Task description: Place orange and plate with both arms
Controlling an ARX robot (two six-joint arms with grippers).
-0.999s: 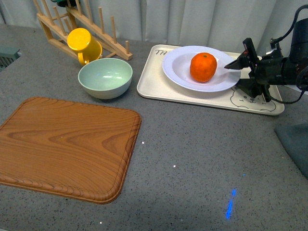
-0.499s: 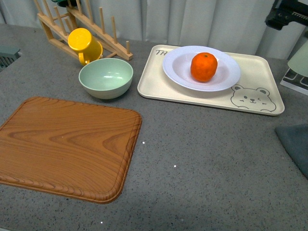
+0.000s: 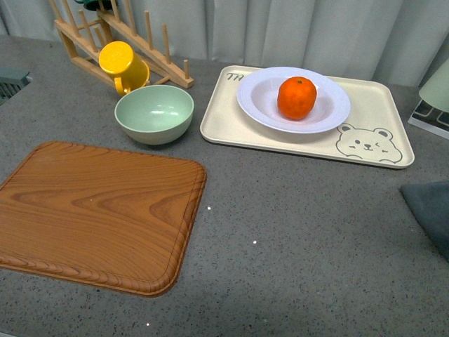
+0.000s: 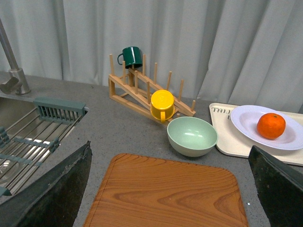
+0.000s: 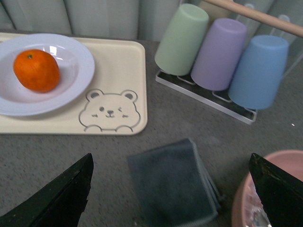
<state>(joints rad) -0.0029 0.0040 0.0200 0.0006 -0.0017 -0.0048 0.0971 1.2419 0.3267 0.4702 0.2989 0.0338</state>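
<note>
The orange [image 3: 297, 97] rests in the white plate [image 3: 333, 112], which stands on the beige bear-print tray [image 3: 365, 151] at the back right. Neither arm shows in the front view. In the left wrist view the orange [image 4: 271, 126] and plate [image 4: 246, 124] lie far off to one side; my left gripper [image 4: 171, 189] is open and empty above the wooden board [image 4: 165, 194]. In the right wrist view the orange [image 5: 37, 70] sits in the plate [image 5: 75, 71]; my right gripper [image 5: 170, 191] is open and empty over a dark folded cloth [image 5: 170, 187].
A wooden cutting board [image 3: 91, 210] lies front left. A pale green bowl [image 3: 153, 113], yellow mug [image 3: 121, 64] and wooden rack [image 3: 105, 35] stand at the back. Upturned cups [image 5: 220, 54] and a pink bowl [image 5: 267, 198] are to the right. A sink rack [image 4: 28, 142] is left.
My right gripper, which was at the plate's right rim a second ago, has drawn away up and right and left the front view. The orange and plate have not moved.
</note>
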